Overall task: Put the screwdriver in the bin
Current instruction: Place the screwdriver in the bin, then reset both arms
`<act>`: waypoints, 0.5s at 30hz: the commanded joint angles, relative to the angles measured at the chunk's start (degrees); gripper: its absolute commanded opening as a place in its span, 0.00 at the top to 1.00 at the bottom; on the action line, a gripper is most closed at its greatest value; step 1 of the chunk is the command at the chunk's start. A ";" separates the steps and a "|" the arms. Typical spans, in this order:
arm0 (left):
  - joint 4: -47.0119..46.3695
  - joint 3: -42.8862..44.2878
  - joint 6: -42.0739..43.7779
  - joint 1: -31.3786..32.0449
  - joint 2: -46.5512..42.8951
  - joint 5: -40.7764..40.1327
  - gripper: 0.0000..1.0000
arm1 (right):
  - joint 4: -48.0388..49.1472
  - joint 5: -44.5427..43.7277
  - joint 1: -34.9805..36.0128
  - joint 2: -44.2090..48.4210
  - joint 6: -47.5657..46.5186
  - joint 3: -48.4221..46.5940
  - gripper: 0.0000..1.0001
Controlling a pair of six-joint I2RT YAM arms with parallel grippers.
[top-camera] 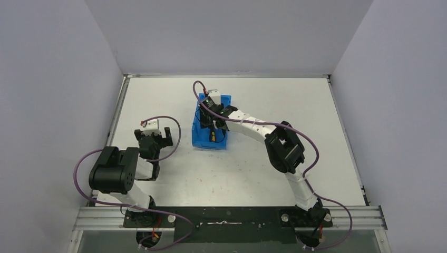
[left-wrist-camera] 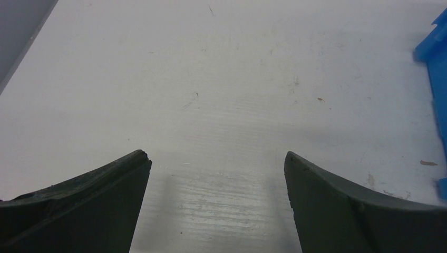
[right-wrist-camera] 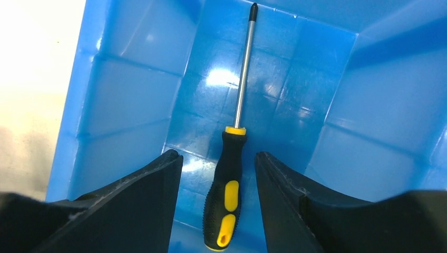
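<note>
Nearest us, our right claw (right-wrist-camera: 219, 154) stands apart inside the bin (right-wrist-camera: 132, 95). The screwdriver (right-wrist-camera: 232, 158) lies between its jaws on the bin floor, with blue showing on either side of the handle. Beyond the jaws its thin shaft runs toward the far wall. We judge it light and rigid; the rubbery handle offers the best hold, since the shaft looks slippery. Our left claw (left-wrist-camera: 217, 155) stands apart over the table (left-wrist-camera: 211, 79).

The left fingers (left-wrist-camera: 79, 205) spread wide above the table (left-wrist-camera: 221, 95) — blue bin (left-wrist-camera: 436, 63) at right.
</note>
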State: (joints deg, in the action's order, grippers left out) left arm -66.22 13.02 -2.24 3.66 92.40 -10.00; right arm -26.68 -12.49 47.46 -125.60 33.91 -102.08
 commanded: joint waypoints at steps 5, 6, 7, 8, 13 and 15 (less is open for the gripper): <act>-3.07 1.49 0.44 -0.19 -0.11 0.37 0.03 | -3.34 -3.74 1.53 4.19 -0.63 -6.22 0.42; -3.07 1.49 0.47 -0.15 -0.07 0.39 0.03 | -4.22 -4.09 1.58 4.38 -0.76 -7.06 0.42; -3.05 1.49 0.47 -0.15 -0.07 0.35 0.03 | -4.94 -4.47 1.64 4.51 -1.04 -7.87 0.42; -3.11 1.51 0.41 -0.15 -0.09 0.34 0.03 | -5.71 -4.88 1.79 4.68 -1.24 -8.69 0.42; -3.04 1.49 0.47 -0.15 -0.09 0.37 0.03 | -7.93 -6.79 2.26 6.71 -2.30 -11.09 0.41; -3.06 1.53 0.46 -0.15 -0.11 0.37 0.03 | -8.62 -7.54 2.53 7.54 -2.92 -12.24 0.37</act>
State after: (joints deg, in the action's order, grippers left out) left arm -66.22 13.02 -2.24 3.66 92.40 -10.00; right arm -33.41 -16.32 49.28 -124.22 32.60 -110.34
